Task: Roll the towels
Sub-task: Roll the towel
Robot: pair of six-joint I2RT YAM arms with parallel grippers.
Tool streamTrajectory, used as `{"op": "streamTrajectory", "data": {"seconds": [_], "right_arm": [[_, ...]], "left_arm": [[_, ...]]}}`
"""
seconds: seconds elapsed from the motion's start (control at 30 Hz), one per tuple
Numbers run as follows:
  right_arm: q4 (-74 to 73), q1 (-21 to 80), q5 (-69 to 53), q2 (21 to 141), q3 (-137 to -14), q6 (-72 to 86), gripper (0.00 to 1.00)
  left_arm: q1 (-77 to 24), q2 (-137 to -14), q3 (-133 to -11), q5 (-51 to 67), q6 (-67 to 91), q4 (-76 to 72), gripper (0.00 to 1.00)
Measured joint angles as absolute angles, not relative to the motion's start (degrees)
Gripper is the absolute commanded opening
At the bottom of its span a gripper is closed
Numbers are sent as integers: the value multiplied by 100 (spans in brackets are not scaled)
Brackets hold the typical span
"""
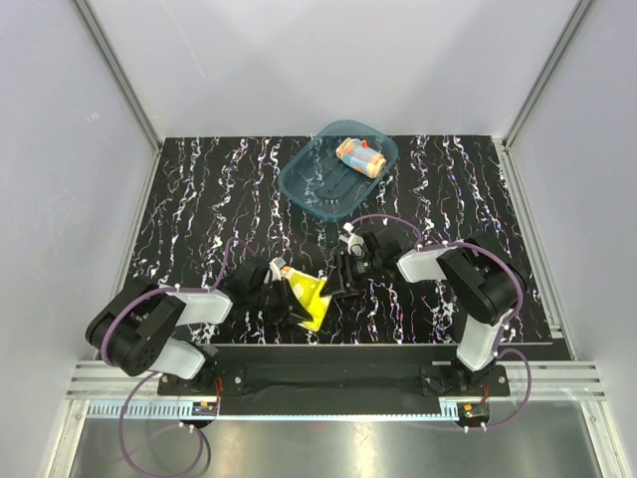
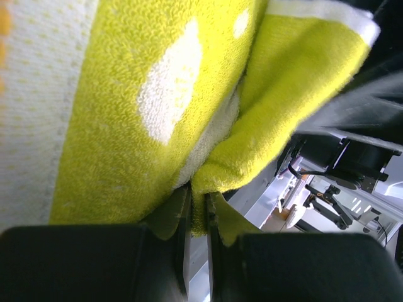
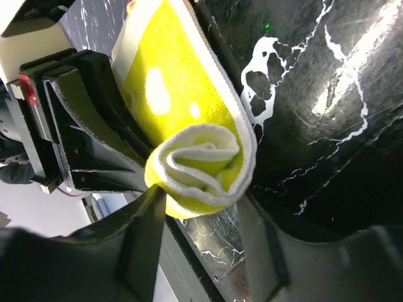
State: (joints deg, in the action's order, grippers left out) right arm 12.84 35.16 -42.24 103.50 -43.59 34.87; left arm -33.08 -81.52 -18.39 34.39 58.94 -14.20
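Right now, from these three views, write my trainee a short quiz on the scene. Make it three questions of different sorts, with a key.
1. True or false: the dotted towel lies rolled up inside the teal tub.
2. What does the left gripper pinch? A: the yellow towel. B: the tub's rim. C: nothing.
3. Fill in: the end of the yellow towel that sits between the fingers of the right gripper is wound into a ____.

Key: 1 false; 2 A; 3 roll.
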Motion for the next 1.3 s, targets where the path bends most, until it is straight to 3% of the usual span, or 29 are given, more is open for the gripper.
{"op": "streamTrajectory", "data": {"seconds": [0.23,0.37,0.5,0.63,0.83,1.0,1.3], "right_arm": [[1433,3527,-4143,10510,-4359,3614,36],[1343,3535,-4053,10554,-4407,3697,27],[965,3573,-3896,10573,-4635,3732,25],[467,3601,-3686,10571,-4890,3719,25],[-257,3640,-3404,10541,-5205,3675,25],[-722,3712,-3201,10484,-5384,3603,25],[-1245,3789,-3061,10451,-5575,3452,25]], "left_arm": [[-3288,-8149,-1835,3452,5885,-1413,0],[-3288,-8077,-1885,3374,5782,-1236,13],[-3293,-7684,-2043,2888,5498,-532,35],[-3437,-7242,-2366,2187,5210,395,42],[-3946,-6775,-2764,1081,4928,1660,41],[-5127,-6469,-3680,-390,4633,2764,41],[-6488,-6928,-4681,-1728,3680,2899,42]]}}
